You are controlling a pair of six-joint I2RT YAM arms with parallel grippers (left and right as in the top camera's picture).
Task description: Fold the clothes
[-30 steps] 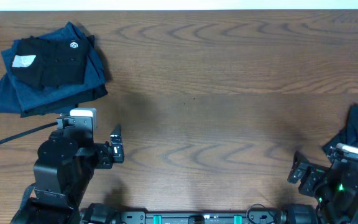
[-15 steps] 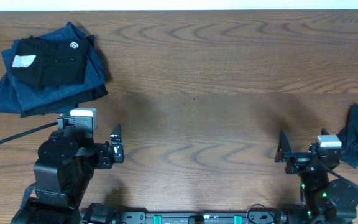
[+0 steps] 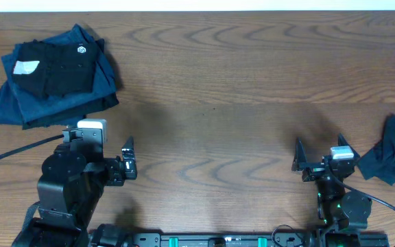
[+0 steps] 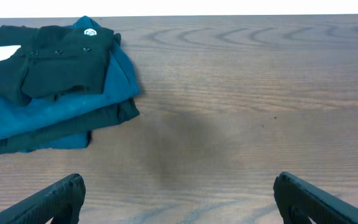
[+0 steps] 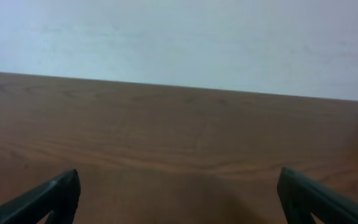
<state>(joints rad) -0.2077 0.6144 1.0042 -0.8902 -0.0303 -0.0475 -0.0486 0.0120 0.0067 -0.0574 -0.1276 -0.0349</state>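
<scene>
One wooden table carries everything in view. At its far left corner lies a folded stack of dark blue garments, edges roughly aligned. A folded black garment lies flat on top of it. At the table's right edge, well apart from the stack, a crumpled dark blue garment lies unfolded and partly out of the overhead view. The left gripper sits at the near left, below the stack, jaws spread fully wide with nothing between them. The right gripper sits at the near right, just beside the crumpled garment, jaws likewise fully apart and empty. The black garment shows a white label toward its left end and a white round logo toward its right end.
</scene>
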